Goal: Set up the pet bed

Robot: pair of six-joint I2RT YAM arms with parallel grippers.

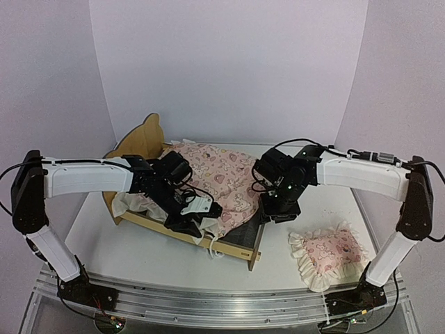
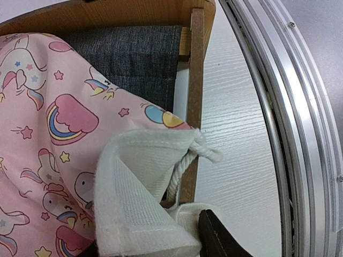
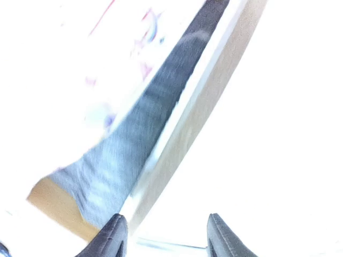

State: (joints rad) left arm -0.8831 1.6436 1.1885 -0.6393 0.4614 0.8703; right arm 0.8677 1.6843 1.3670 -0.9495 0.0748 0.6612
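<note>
Left wrist: unicorn-print cushion (image 2: 53, 107) overlaps the pet bed (image 2: 196, 64).

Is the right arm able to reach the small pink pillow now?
Probably yes. The pillow lies alone on the table near the right end effector, whose jaws look open and empty; nothing stands between them.

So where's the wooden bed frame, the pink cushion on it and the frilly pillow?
Light plywood pet bed frame (image 1: 141, 141): top view, bear-ear headboard.
Pink printed mattress cushion (image 1: 222, 174): top view, its middle.
Small pink ruffled pillow (image 1: 327, 252): top view, its centre.
</note>
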